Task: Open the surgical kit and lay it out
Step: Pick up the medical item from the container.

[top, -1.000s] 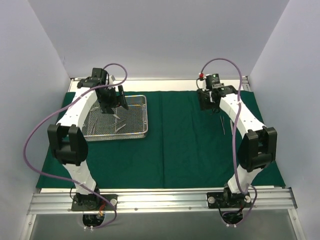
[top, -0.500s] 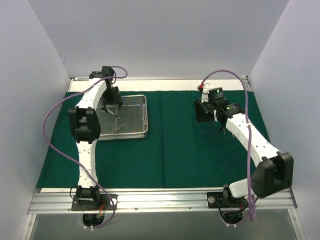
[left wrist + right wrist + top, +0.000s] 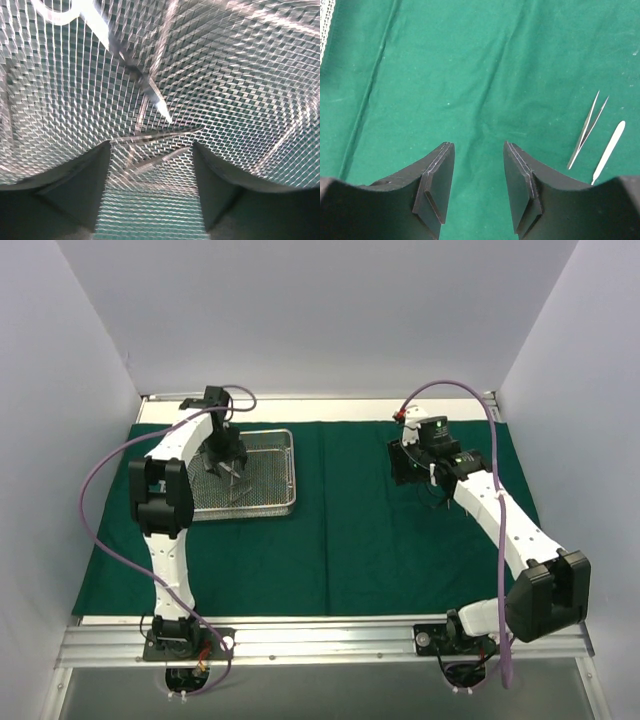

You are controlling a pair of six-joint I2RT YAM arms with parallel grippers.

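Observation:
The dark green cloth wrap [image 3: 350,540] lies spread flat on the table. The silver wire-mesh tray [image 3: 262,511] stands on its back left part. My left gripper [image 3: 222,464] is open, low inside the tray. In the left wrist view the gripper [image 3: 150,152] hangs just above thin forceps [image 3: 165,134], with scissors [image 3: 142,82] beyond; nothing is between its fingers [image 3: 85,185]. My right gripper [image 3: 410,466] is open and empty over bare cloth [image 3: 470,75]. Pointed tweezers [image 3: 587,131] and a flat slim steel instrument [image 3: 609,150] lie on the cloth to its right.
White walls close in the back and both sides. The cloth has fold creases [image 3: 325,520] down the middle. A corner of the tray [image 3: 325,30] shows at the top left of the right wrist view. A metal rail [image 3: 320,640] runs along the near edge.
My left arm has swung round and its gripper has dropped lower into the tray. My right arm has stretched out, its gripper shifting slightly left of the instruments on the cloth.

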